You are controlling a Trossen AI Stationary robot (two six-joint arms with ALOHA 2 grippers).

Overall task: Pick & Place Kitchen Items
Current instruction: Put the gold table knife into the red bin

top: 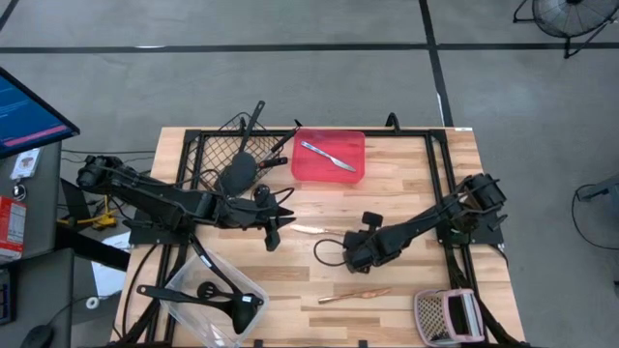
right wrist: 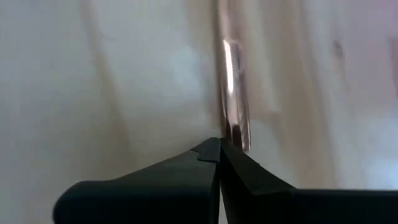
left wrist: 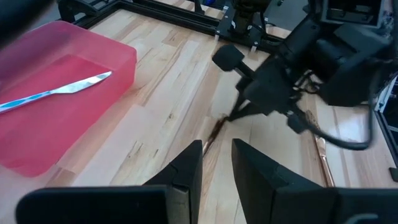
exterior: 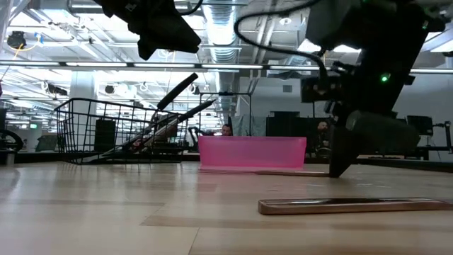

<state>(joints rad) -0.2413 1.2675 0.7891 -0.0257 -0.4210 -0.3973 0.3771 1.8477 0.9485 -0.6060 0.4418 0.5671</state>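
A slim copper stick [top: 308, 229] lies flat on the table's middle, between my two grippers. My right gripper [top: 340, 242] is shut, and its tips are down at the stick's right end [right wrist: 236, 134]. My left gripper [left wrist: 217, 162] hovers above the table just left of the stick, its fingers a little open with nothing between them. A second copper piece [top: 354, 293] lies nearer the front edge. A silver knife [top: 329, 155] rests in the red tray [top: 356, 172]. My right gripper sets its shut fingertips [right wrist: 211, 155] against the copper stick's end [right wrist: 239, 142], beside it on the tabletop. The fingers come steeply from above, slanting in from the table's right, in line with the stick. The stick lies flat on the wood.
A black wire basket [top: 208, 145] with black utensils stands at the far left, next to the red tray. A clear tub [top: 253, 290] holding black utensils sits at the near left. A pinkish mesh item [top: 445, 314] lies at the near right. Bare wood shows in the middle.
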